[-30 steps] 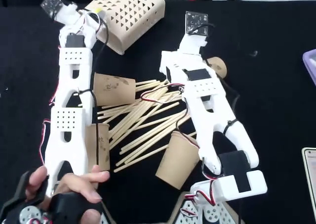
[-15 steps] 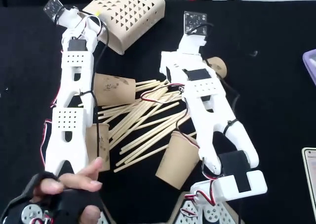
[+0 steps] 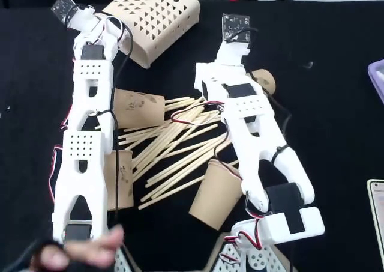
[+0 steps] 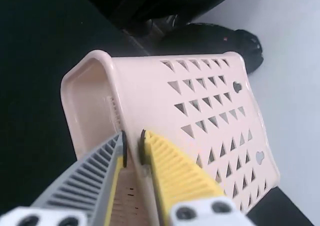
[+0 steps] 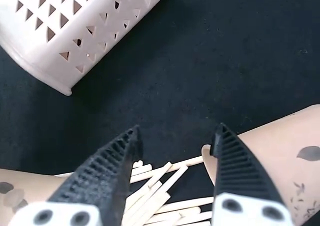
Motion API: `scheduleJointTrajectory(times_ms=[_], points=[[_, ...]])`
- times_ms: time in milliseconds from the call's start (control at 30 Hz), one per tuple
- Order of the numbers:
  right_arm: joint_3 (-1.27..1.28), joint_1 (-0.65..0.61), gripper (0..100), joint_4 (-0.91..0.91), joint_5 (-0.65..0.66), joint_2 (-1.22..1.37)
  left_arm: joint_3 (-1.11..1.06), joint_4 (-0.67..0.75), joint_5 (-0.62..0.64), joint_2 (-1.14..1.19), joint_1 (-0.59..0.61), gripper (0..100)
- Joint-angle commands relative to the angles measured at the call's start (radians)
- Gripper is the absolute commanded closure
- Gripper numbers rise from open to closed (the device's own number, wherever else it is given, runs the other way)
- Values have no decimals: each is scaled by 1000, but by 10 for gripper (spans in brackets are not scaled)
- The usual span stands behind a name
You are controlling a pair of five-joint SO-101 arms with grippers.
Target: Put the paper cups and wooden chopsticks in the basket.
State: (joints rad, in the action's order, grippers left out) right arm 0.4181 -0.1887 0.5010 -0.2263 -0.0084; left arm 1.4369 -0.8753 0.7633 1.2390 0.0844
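we see the left gripper [image 4: 132,134] clamped on the basket [image 4: 200,101] wall. the right gripper [image 5: 177,127] gapes above chopsticks [image 5: 155,188], beside a paper cup [image 5: 280,151].

A robotics test bench: two white plastic robot arms [image 3: 90,104] with exposed red wiring [image 3: 255,239] on a black-covered table [image 3: 336,104].

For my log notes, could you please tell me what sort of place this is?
Likely a robotics lab bench: two white robot arms stand side by side on a black-covered table, with a basket, paper cups and chopsticks laid out.
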Motion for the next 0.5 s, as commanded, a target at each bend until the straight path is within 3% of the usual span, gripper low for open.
scheduleJointTrajectory(times_ms=[0,300,467], points=[[-7,-12,773,-25,11,-1,202,-292,-8,-18,12,970],[-7,-12,773,-21,11,-1,225,-868,-15,-107,131,970],[-2,-12,773,-20,11,-1,220,-887,-173,-100,222,970]])
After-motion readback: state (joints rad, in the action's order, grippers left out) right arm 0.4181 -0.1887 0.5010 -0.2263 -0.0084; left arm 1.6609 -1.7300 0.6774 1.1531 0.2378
